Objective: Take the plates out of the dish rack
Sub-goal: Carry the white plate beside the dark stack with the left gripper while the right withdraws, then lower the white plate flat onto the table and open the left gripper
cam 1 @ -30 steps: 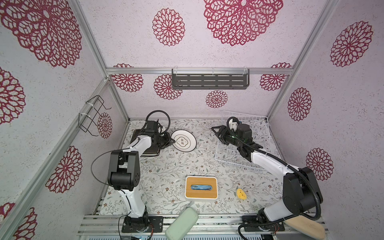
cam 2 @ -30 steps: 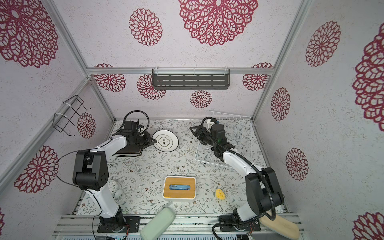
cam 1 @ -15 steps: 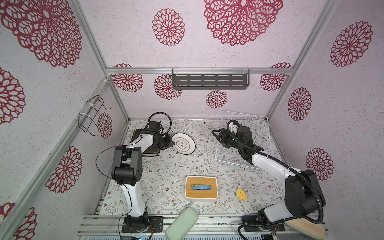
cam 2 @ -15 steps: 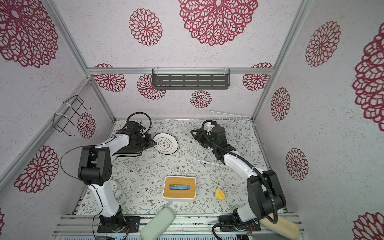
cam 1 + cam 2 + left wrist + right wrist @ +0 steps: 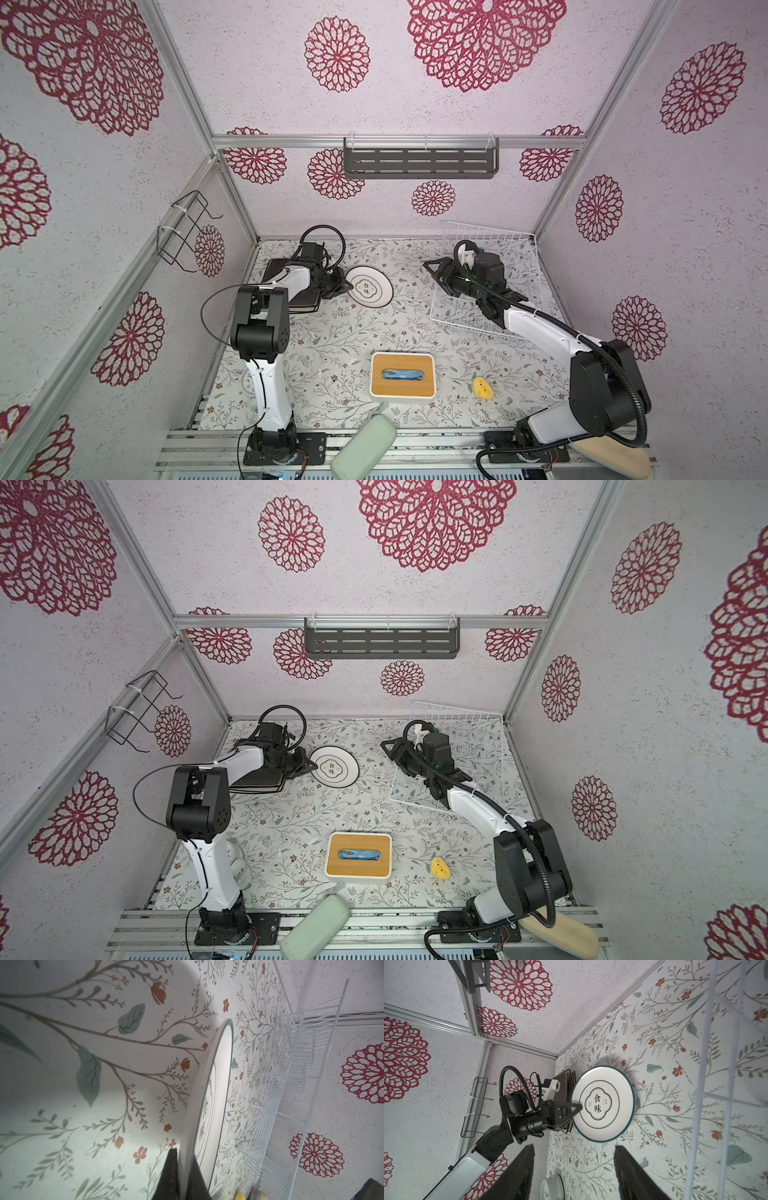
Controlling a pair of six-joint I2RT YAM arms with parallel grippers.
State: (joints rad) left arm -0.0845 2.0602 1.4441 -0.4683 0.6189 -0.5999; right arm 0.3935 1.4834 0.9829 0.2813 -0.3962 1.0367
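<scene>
**Last plate out, waiting to be let go**

The dish rack (image 5: 453, 309), at the far right of the table (image 5: 353, 332), looks bare of plates in both top views. The round plate (image 5: 369, 286) with the characters sits left of centre, just beside the stack of square plates (image 5: 276, 268), which has a dark one on top. The left gripper (image 5: 580, 1108) is clamped on the round plate's rim on the stack side. I cannot tell whether the plate lies flat or hangs just clear of the table. The right gripper (image 5: 434, 274) hovers at the rack's left corner, jaws apart and holding nothing. To my eye this is the final plate being set down. Next it wants lowering flat, then the left jaws easing off without dragging the rim.
</scene>
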